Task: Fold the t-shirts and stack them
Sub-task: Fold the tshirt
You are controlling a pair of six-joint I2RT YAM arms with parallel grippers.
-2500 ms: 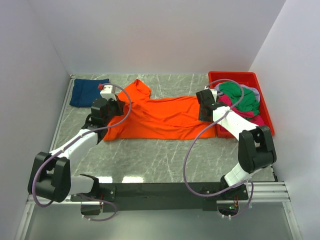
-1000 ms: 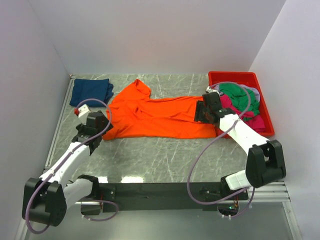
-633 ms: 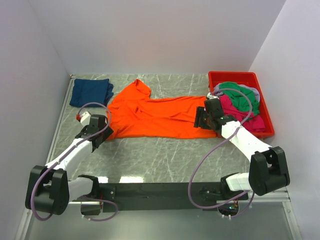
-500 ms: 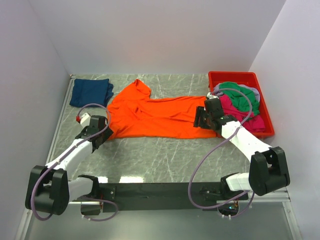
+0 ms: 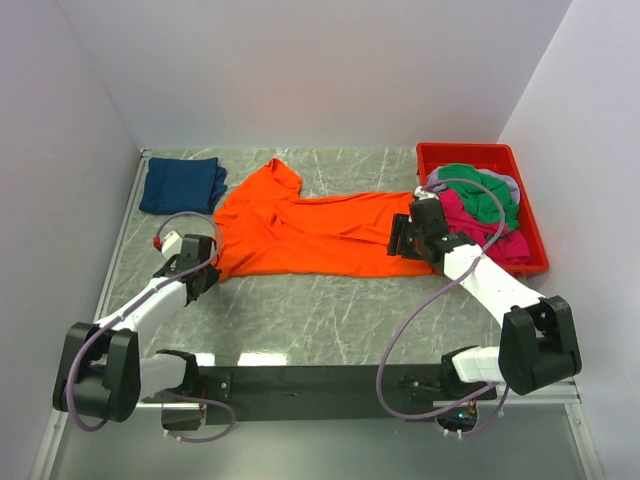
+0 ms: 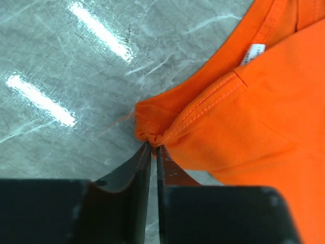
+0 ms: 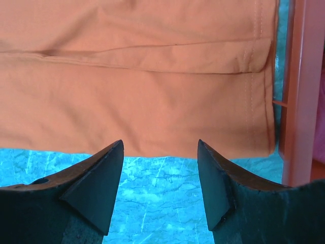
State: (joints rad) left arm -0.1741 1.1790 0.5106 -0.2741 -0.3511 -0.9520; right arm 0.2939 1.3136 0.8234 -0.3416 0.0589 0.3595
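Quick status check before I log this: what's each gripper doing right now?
Left gripper: closed, pinching a corner of the orange shirt.
Right gripper: open, holding nothing.

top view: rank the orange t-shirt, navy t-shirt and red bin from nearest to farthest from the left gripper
1. orange t-shirt: centre of the table, its near-left corner at the left gripper
2. navy t-shirt: far-left corner
3. red bin: far right

Near strip of bench bare: open passage side to side. Centre covered by orange t-shirt. Right side blocked by red bin, its wall just beside shirt hem. Far-left corner holds navy t-shirt. White walls close off left, right, far sides.
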